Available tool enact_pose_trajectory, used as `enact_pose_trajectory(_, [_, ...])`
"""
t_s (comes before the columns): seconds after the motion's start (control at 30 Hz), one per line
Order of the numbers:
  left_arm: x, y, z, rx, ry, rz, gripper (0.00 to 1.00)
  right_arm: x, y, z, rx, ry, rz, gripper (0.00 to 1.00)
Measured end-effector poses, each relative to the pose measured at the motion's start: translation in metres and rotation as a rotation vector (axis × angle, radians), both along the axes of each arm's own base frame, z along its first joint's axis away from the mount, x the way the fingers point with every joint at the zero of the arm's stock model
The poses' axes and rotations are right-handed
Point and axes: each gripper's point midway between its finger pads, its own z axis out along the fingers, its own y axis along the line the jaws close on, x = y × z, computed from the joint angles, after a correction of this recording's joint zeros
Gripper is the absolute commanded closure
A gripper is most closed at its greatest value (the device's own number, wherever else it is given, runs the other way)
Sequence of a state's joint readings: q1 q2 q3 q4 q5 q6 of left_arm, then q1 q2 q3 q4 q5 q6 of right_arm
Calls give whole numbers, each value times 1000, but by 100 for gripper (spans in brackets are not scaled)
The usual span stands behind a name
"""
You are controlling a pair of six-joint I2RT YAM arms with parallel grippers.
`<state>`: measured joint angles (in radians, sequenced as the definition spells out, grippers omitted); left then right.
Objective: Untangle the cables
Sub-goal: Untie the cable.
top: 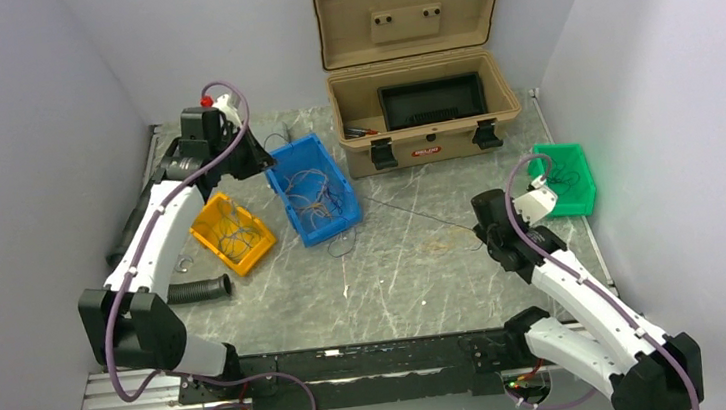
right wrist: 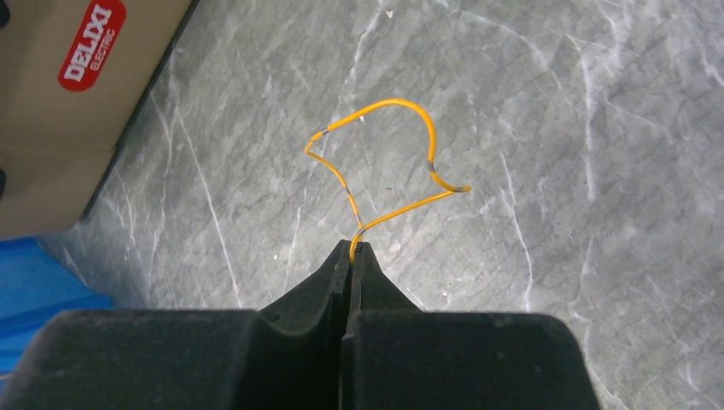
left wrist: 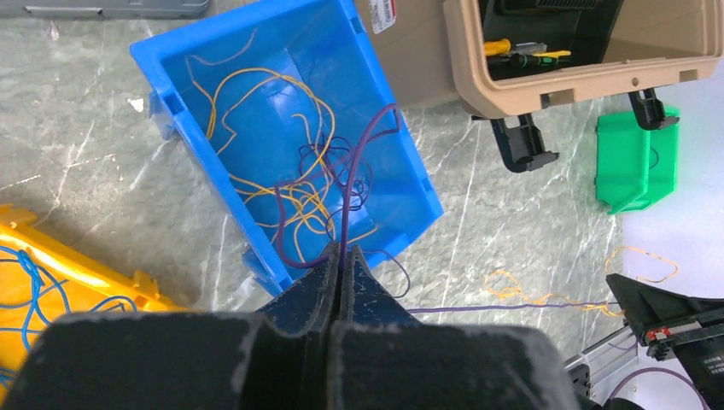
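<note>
A tangle of yellow, orange and purple cables (left wrist: 294, 171) lies in a blue bin (left wrist: 384, 68), which is left of centre in the top view (top: 279, 173). My left gripper (left wrist: 343, 249) is shut on a purple cable (left wrist: 354, 171) rising from the tangle; it hovers at the bin's back left corner. A strand of that purple cable (left wrist: 512, 306) runs taut across the table towards my right arm. My right gripper (right wrist: 354, 246) is shut on a kinked orange-yellow cable (right wrist: 388, 104) just above the table, right of centre (top: 483, 216). More orange cable (left wrist: 512, 284) lies loose on the table.
A yellow bin (top: 248, 218) holding blue wires sits left of the blue bin. A green bin (top: 576, 159) stands at the right. An open tan toolbox (top: 423, 144) is at the back. A black corrugated hose (top: 196, 289) lies by the left arm.
</note>
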<state>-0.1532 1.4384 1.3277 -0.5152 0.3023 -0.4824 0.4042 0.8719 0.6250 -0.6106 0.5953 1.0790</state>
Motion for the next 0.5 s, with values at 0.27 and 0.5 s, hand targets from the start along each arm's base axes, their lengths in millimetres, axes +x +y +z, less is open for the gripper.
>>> enact_pose_trajectory(0.27, [-14, 0, 46, 16, -86, -19, 100, -5, -14, 13, 11, -68, -94, 73])
enact_pose_trajectory(0.5, [-36, -5, 105, -51, -245, -62, 100, -16, -26, 1, -26, -56, -117, 73])
